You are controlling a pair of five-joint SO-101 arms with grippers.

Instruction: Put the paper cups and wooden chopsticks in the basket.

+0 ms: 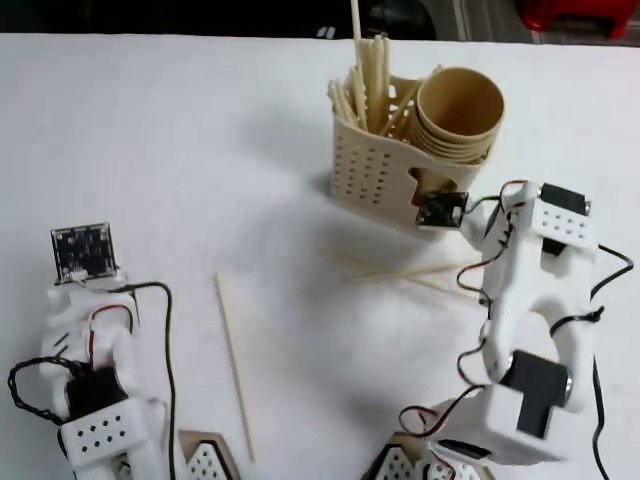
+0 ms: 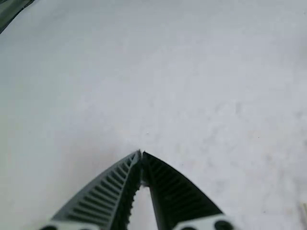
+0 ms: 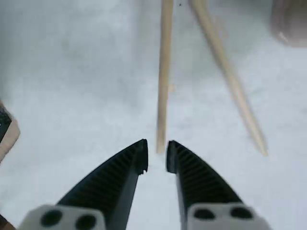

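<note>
The right arm's jaws are standing narrowly parted over the desk (image 3: 72,72); a chopstick (image 3: 164,72) is lying just ahead of their tips, its long axis running straight away; the basket (image 1: 375,170) is standing near; the left arm's jaws are sitting closed, well apart.

The table (image 1: 200,150) is plain white. The basket (image 1: 375,175), near the table's far edge, is cream, and its walls carry a regular grid of small dark holes. The paper cups (image 1: 460,110) are light brown, a little darker inside. The wooden chopsticks (image 1: 365,75) are pale yellow-beige, both those in the basket and those on the table. The left arm (image 1: 95,400) and the right arm (image 1: 535,320) are white with black motor blocks (image 1: 535,385) and thin black and red wires (image 1: 165,340). The left gripper (image 2: 141,155) and the right gripper (image 3: 157,155) are black with fine ribbed lines.
</note>
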